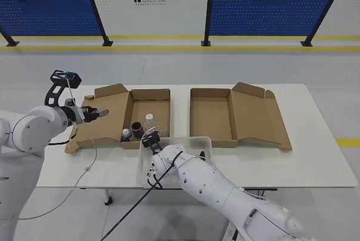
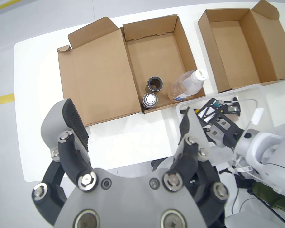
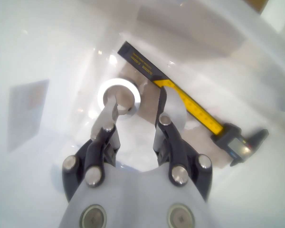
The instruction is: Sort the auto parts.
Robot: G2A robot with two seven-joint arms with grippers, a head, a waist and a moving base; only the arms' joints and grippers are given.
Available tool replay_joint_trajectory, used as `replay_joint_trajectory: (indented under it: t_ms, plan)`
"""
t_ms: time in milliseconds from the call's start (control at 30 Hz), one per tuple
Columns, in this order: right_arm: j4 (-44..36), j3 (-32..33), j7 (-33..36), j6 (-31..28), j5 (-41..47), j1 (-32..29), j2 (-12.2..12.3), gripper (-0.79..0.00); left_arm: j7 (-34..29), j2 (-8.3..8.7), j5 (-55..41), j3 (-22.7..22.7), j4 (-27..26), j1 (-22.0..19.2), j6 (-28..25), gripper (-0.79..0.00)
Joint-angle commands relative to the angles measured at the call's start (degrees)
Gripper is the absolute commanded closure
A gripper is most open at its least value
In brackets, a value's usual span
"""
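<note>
Right claw (image 3: 137,102) is spread in the bin (image 3: 204,12), one finger through the ring (image 3: 118,81) at frame centre, the other near the caliper (image 3: 192,107). Close on the ring wall only, then lift straight up. Left claw (image 2: 128,110) hangs released over the tabletop (image 2: 38,96).

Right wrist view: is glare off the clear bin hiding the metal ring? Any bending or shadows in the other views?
Right wrist view: glare specks dot the clear bin and one sits by the metal ring, yet its rim and the caliper read plainly. Left wrist view: the wide lens bows the table edge; a shadow hugs the filled cardboard box. Top view: even light, no glare.
</note>
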Motion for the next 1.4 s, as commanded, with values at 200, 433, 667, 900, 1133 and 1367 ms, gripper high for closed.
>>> replay_joint_trajectory:
  t_ms: [200,433,667,900,1133,1367]
  plan:
    - [2.0,0.7,-0.2,-0.7,0.0,0.1,-0.8,-0.320,0.1,0.06,-0.1,0.1,0.3,-0.2,0.0,-0.785]
    - [3.3,1.3,0.0,-1.3,-0.2,0.0,-1.4,-0.283,0.1,0.11,-0.1,0.2,0.4,-0.3,-0.2,-0.785]
    - [4.2,1.7,-0.3,-2.2,-0.3,0.0,-2.0,-0.296,0.0,0.16,-0.2,0.3,0.3,-0.4,-0.2,-0.785]
    - [5.6,2.1,-0.5,-3.2,-0.8,0.4,-2.5,-0.305,0.0,0.19,-0.3,0.4,0.3,-0.3,0.1,-0.785]
    - [6.6,1.7,0.3,-3.6,-1.8,0.9,-3.4,-0.308,0.1,0.24,-0.3,0.5,0.3,-0.2,0.2,-0.785]
    - [8.5,1.7,0.5,-4.4,-1.9,1.3,-4.3,-0.268,0.2,0.30,-0.1,0.4,0.2,-0.1,0.4,-0.785]
